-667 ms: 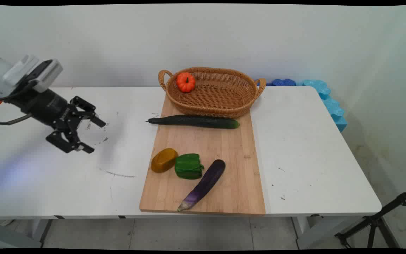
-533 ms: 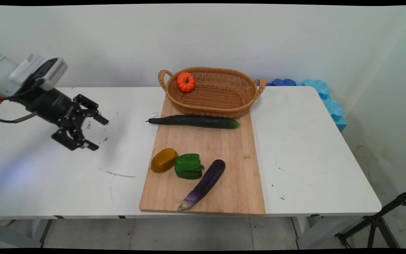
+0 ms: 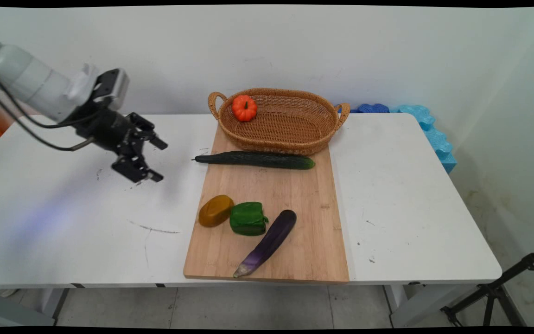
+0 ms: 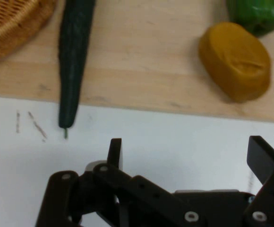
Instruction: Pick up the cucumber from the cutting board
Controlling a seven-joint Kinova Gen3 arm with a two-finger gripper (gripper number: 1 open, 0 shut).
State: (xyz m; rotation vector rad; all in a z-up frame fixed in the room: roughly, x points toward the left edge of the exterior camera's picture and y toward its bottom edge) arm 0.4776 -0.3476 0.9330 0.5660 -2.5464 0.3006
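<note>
While the pincer [image 3: 155, 160] is hovering over the bare bench [image 3: 63, 222] left of the board [image 3: 295, 195], its jaws are standing wide apart and holding nothing — the hand view is showing both fingers [image 4: 114, 151] spread with only white bench between them. It is sitting nearest the cucumber [image 3: 255, 160], pointing toward the stem tip that is overhanging the board's left edge, but staying well apart from it.

Cucumber is lying crosswise on the board, just in front of the basket [image 3: 295, 139]. Basket is resting on the board's far end with a small pumpkin [image 3: 244, 107] inside, at its left end. Near the front of the board a brown potato [image 3: 215, 210] is touching or just beside a green pepper [image 3: 248, 218], and an eggplant [image 3: 267, 242] is lying diagonally just right of the pepper, tip reaching toward the board's near edge.

As for progress — only the pumpkin is sitting in the basket; cucumber, potato, pepper and eggplant are all lying out on the board, none gripped or touched.
</note>
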